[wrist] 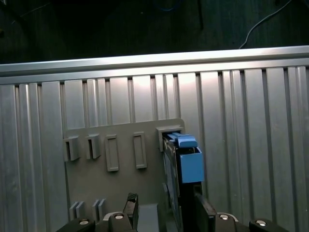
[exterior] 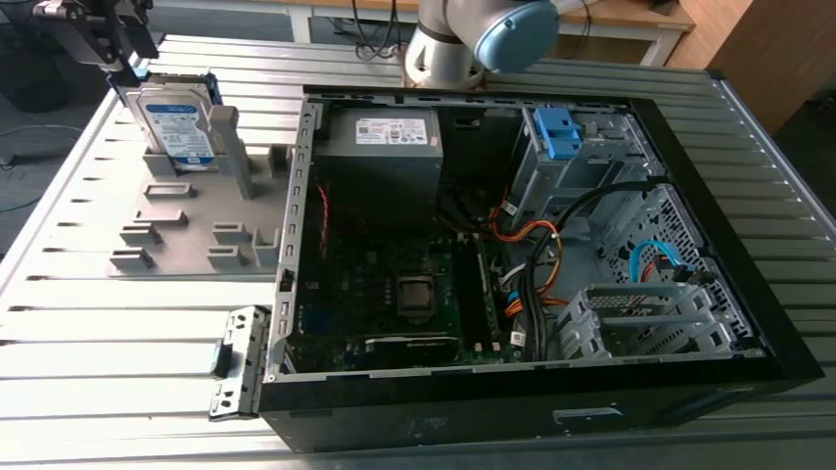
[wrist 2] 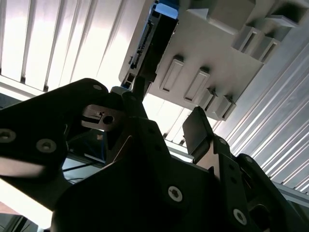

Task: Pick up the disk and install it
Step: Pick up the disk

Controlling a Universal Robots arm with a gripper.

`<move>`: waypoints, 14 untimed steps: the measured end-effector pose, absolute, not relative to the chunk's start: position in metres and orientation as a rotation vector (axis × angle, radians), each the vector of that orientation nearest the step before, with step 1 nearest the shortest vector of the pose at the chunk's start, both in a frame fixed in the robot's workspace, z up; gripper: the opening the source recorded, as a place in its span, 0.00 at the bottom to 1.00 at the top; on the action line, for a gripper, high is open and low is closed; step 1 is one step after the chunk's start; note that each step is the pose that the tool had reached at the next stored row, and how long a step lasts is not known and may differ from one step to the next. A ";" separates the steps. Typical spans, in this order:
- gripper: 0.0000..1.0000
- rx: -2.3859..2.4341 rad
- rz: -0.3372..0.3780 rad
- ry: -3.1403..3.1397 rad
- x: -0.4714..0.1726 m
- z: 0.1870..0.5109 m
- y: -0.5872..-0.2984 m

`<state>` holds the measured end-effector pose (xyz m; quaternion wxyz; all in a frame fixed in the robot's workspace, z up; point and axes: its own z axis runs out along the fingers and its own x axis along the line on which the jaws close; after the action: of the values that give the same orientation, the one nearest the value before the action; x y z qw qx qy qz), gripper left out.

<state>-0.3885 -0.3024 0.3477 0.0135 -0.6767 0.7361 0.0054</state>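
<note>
Your pincer [wrist: 165, 203] stands wide astride the hard drive [wrist: 186, 162], which sits nearer one finger. Closing off-centre like this could skew it in its grey holder [wrist: 120, 191].

- The dark end effector [wrist 2: 166, 108] fills the foreground, its two fingers [wrist 2: 195, 128] standing apart with bright bench between them.
- The disk [wrist 2: 150, 36] stands on edge against a grey fixture plate [wrist 2: 212, 67], with a blue rail [wrist 2: 166, 8] at its far end.
- One finger reaches close to the disk's near end; whether they touch cannot be told.
- The ribbed metal bench [wrist 2: 58, 38] lies beneath.
</note>
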 end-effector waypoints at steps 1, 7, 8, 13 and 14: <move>0.58 -2.108 0.017 2.293 -0.389 0.348 -0.301; 0.58 -2.108 0.017 2.293 -0.389 0.344 -0.291; 0.58 -2.108 0.017 2.292 -0.390 0.343 -0.289; 0.58 -2.123 0.014 2.281 -0.395 0.337 -0.283; 0.58 -2.127 0.014 2.277 -0.396 0.335 -0.282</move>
<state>-0.3960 -0.2823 0.3355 0.0127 -0.6825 0.7308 0.0045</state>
